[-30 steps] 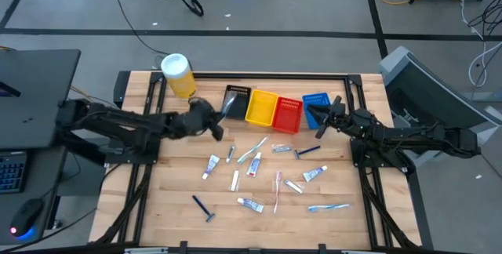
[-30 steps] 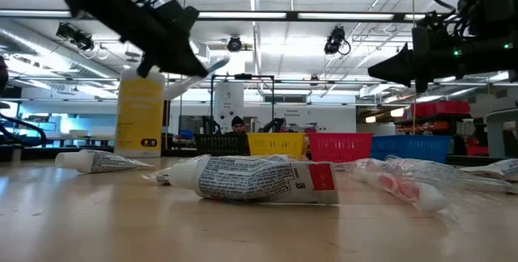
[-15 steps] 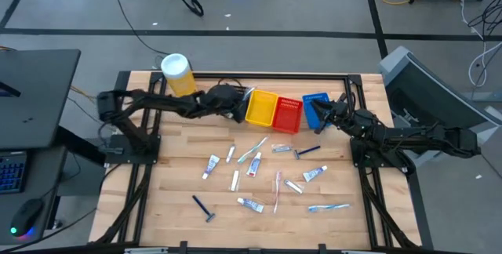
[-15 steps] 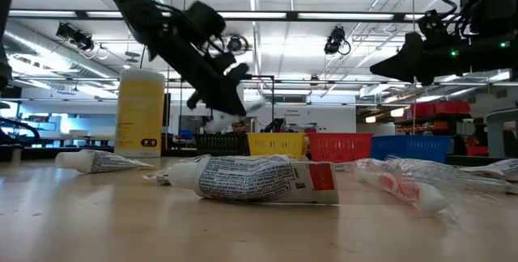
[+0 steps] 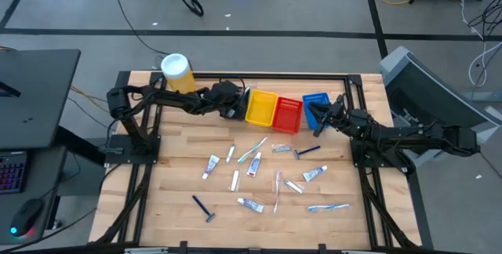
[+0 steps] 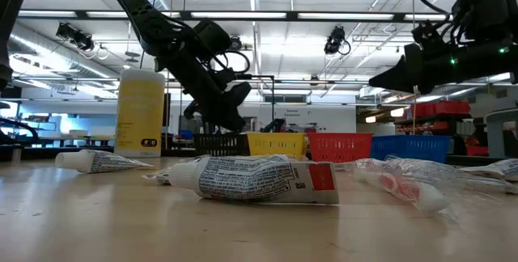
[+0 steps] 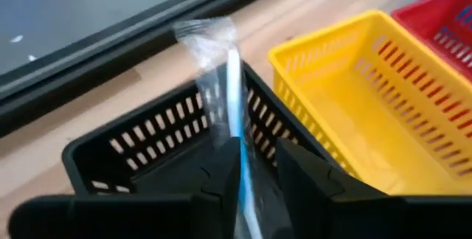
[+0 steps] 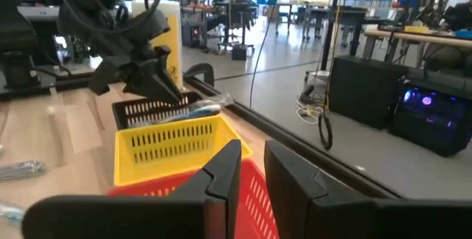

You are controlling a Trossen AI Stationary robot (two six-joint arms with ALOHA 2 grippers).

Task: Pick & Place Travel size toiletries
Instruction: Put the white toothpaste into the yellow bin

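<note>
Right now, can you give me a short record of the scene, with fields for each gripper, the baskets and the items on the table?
left gripper: over the black basket, a wrapped toothbrush between its fingers, tip sticking out past the basket's rim
right gripper: near the blue basket, nothing seen in it
baskets: black, yellow basket, red basket, blue, in a row at the table's far side
loose toiletries: tubes, toothbrushes and razors scattered on the wooden table
other: yellow canister at the far left corner
</note>
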